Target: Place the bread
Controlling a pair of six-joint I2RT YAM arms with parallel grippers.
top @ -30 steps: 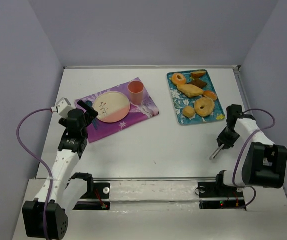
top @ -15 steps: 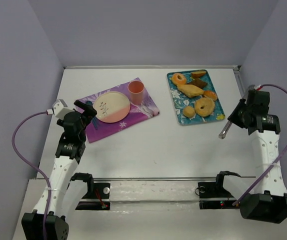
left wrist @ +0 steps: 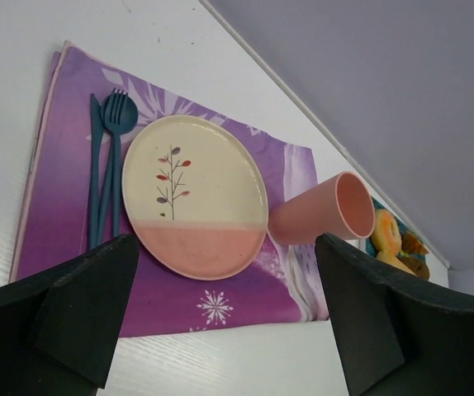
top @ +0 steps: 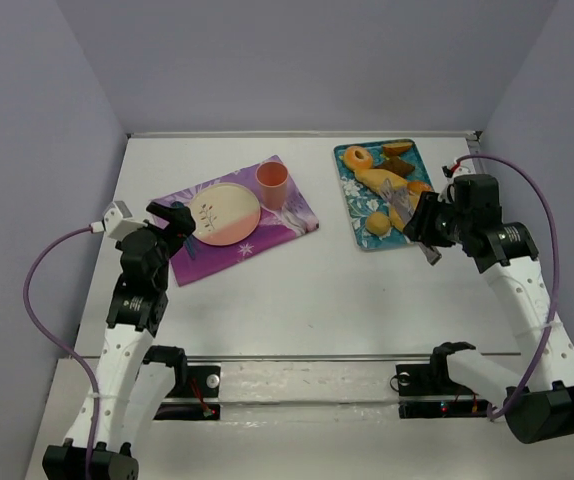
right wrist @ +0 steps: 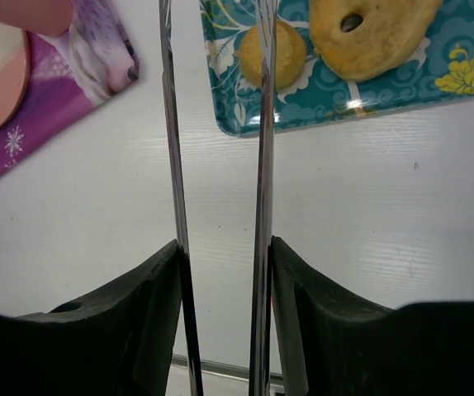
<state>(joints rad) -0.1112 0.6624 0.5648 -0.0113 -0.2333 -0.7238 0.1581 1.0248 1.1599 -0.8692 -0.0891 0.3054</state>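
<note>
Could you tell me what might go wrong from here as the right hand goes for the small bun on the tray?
The bread lies close beside a ring donut near the tray rim, so the right hand may nudge or catch the donut instead. Its long thin tongs may also strike the rim. On the tray the round bun might roll.

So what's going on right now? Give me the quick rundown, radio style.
Left end effector open, empty, over the placemat. Right end effector holding tongs, near the tray edge. Bread on the tray, not yet gripped. Donut sits close beside it.
</note>
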